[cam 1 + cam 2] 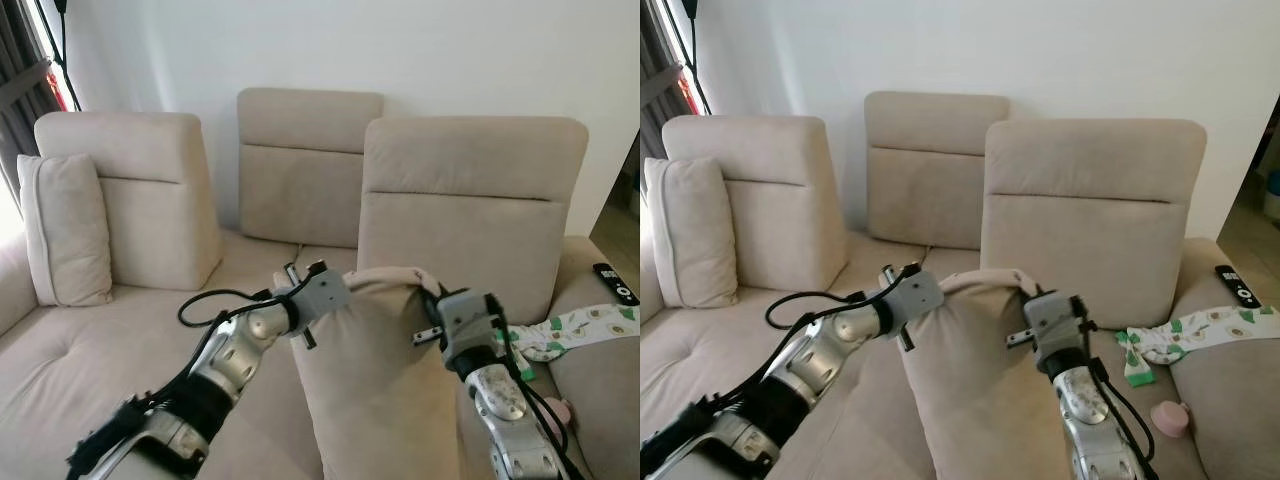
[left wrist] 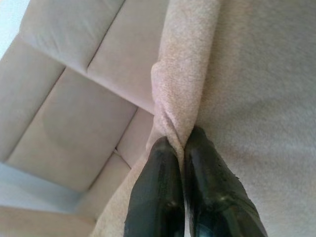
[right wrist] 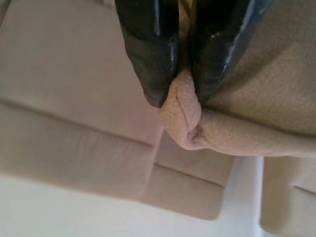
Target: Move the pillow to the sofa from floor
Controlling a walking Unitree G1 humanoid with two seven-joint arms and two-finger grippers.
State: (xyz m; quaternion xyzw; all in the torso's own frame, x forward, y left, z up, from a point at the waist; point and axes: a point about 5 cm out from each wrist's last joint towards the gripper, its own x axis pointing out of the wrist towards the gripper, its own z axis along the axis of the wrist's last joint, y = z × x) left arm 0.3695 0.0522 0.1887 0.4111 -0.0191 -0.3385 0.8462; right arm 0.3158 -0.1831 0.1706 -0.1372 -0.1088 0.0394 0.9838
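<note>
The beige pillow point(image 1: 375, 380) is lifted in front of the sofa point(image 1: 120, 330), between the two arms, and it hangs upright. Both end effectors hold it at its top edge. The left end effector point(image 2: 183, 148) pinches the upper left corner of the pillow; its two black fingers point(image 2: 158, 192) are almost together, with only a thin fold of fabric between them. The right end effector point(image 3: 180, 94) does the same at the upper right corner, where a small rounded bump of fabric comes out past the fingertips point(image 3: 153, 89). Between the two end effectors the top edge of the pillow curves up a little.

Behind the end effectors stand three back cushions of the sofa; the nearest one point(image 1: 470, 200) is just behind the right end effector. Far from the left end effector, on its outer side, a second pillow point(image 1: 65, 230) leans upright near the sofa arm. On the outer side of the right end effector a patterned cloth point(image 1: 570, 330) with green prints lies on the seat. A black remote control point(image 1: 615, 283) lies beyond it, and a small pink object point(image 1: 1170, 418) lies near the cloth, closer to the robot.
</note>
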